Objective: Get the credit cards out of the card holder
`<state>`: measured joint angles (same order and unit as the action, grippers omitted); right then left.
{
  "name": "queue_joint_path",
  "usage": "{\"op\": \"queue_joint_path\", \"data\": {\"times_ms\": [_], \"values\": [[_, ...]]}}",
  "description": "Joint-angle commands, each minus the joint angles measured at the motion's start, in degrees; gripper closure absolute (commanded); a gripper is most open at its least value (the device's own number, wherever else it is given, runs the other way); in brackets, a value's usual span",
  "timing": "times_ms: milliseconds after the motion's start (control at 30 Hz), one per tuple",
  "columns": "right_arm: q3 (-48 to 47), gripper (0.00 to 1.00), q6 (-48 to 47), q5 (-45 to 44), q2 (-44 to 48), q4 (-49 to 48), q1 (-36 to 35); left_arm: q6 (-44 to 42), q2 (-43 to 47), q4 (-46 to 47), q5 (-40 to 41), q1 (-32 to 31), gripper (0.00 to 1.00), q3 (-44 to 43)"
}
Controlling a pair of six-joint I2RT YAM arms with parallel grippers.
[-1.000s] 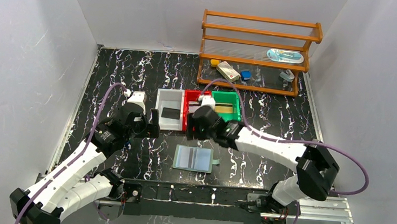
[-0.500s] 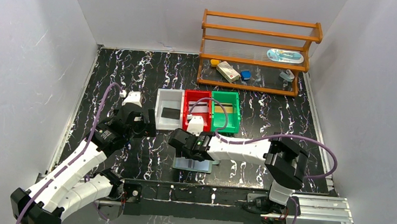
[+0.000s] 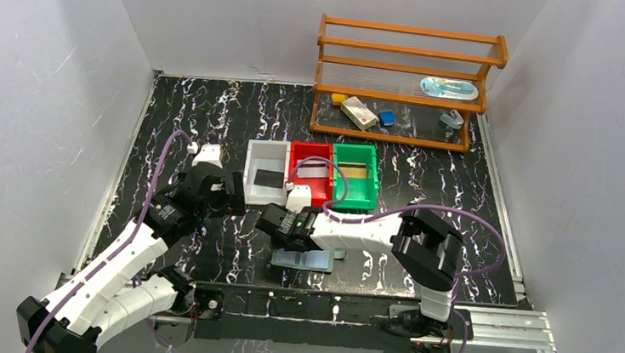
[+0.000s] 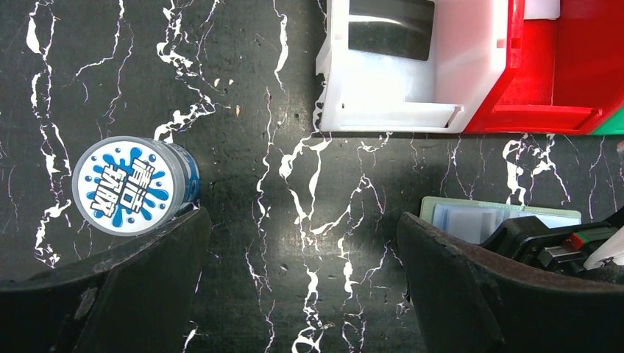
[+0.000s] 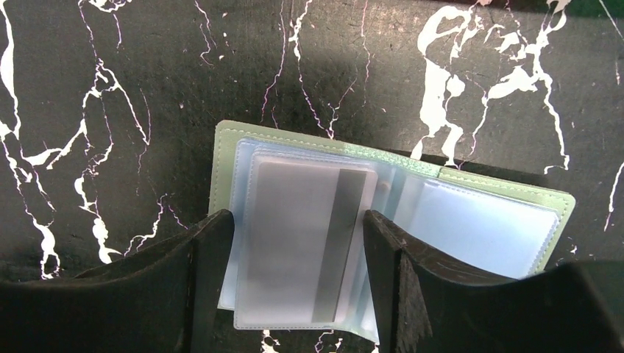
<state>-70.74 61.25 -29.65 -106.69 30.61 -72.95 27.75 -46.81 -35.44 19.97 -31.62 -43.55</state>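
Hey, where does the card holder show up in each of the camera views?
Top external: the card holder is at lower centre, in front of the red bin, and partly covered.
Left wrist: it is at the lower right, with only its far edge peeking out.
Right wrist: it lies open at centre.
Shared landmark: the black, white-veined table beneath it.

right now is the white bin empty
No, a black card lies flat inside the white bin.
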Motion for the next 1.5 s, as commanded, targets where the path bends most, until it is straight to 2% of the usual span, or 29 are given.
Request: {"op": "queue_joint_path", "data": {"times_ms": [0, 500, 633, 900, 1067, 1167, 1467], "values": [[-1.1, 0.28, 2.0, -0.2, -0.1, 0.0, -0.3, 0.3, 0.9, -1.2, 1.2, 0.3, 0.02, -1.2], [16.8, 0.25, 3.8, 8.7, 11.0, -21.1, 3.0, 0.0, -0.5, -1.2, 0.2, 0.3, 0.02, -1.2], [16.9, 0.28, 4.6, 8.3, 10.6, -19.2, 3.2, 0.0, -0.9, -1.2, -0.1, 0.3, 0.02, -1.2], [10.1, 0.28, 5.0, 6.2, 4.8, -8.6, 3.1, -0.1, -1.5, -1.2, -0.5, 0.4, 0.02, -1.2], [8.0, 0.31, 4.4, 5.7, 2.8, -6.1, 3.0, -0.1, -1.6, -1.2, -0.5, 0.4, 0.01, -1.2], [8.1, 0.34, 4.2, 5.9, 2.5, -6.6, 3.0, -0.1, -1.7, -1.2, -0.5, 0.4, 0.02, -1.2], [15.6, 0.37, 4.6, 9.9, 6.5, -17.9, 3.6, -0.1, -1.9, -1.2, -0.6, 0.4, 0.02, -1.3]]}}
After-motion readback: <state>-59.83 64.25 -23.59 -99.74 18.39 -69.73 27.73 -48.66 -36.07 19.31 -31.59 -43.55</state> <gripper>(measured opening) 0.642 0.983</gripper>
